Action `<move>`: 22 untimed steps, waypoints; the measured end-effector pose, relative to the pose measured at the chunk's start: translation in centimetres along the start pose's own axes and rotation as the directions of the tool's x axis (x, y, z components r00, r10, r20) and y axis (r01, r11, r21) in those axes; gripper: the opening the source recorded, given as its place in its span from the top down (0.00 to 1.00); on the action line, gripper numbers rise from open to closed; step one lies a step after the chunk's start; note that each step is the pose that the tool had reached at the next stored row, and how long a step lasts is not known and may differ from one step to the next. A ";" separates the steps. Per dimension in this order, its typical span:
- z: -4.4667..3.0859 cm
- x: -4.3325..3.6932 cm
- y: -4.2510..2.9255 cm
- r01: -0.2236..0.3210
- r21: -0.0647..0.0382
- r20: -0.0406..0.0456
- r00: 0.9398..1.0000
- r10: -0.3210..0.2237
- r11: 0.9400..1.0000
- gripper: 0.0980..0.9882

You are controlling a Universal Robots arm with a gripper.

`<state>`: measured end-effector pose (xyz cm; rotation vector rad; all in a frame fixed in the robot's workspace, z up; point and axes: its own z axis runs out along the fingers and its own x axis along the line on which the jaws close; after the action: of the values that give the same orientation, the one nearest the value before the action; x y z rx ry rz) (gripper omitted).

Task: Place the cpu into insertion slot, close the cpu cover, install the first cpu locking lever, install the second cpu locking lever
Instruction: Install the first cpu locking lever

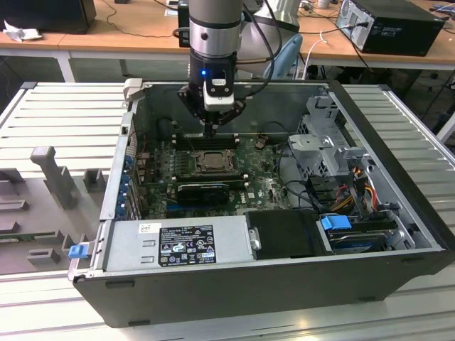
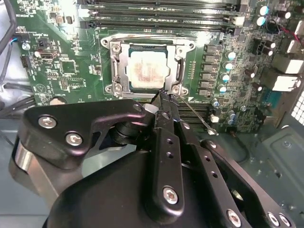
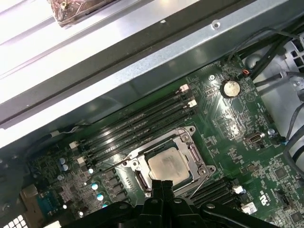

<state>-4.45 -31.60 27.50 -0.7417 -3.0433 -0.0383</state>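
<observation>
So, biggest first: the exterior view gives you the whole ribbed metal table [image 1: 64, 106] with the open computer case [image 1: 270, 295] lying on it; the grey power supply [image 1: 178, 245] sits along the case's near wall, and the arm [image 1: 213, 28] comes straight down into the box from above; the green board [image 1: 263, 188] covers the case floor. The gripper [image 1: 213, 128] hangs just over the far edge of the insertion slot [image 1: 195, 163]; from out there I can't tell what the fingers are doing. In both wrist views the gripper [image 2: 164, 97] [image 3: 162, 184] has its fingers pressed together into one narrow tip, right at the socket's edge; nothing is pinched between them. The first wrist view adds the case wall, the long black memory slots [image 3: 142, 124] beside the socket and a coin cell [image 3: 231, 87] further off. Both wrist views have the cpu [image 2: 147, 70] [image 3: 167, 165] seated flat in the socket, with the cpu cover [image 2: 121, 66] lying down around it, pale chip face showing through the opening. The second wrist view gets you the small stuff: a thin silver lever rod [image 2: 197, 115] angling away from the socket corner, just beside the fingertips.
</observation>
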 end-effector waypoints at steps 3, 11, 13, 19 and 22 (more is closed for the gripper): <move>0.00 0.00 0.00 0.025 0.000 0.001 1.000 -0.025 1.000 0.99; 0.00 0.01 0.00 0.100 0.001 0.001 0.995 -0.100 0.995 0.99; 0.00 0.01 0.00 0.116 0.002 0.000 0.993 -0.116 0.993 0.99; 0.05 0.34 -0.17 0.154 0.002 0.001 0.988 -0.154 0.988 0.99; 0.17 0.62 -0.32 0.176 0.002 0.001 0.984 -0.176 0.984 0.99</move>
<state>-5.16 -31.60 27.32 -0.4704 -3.1002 -0.0365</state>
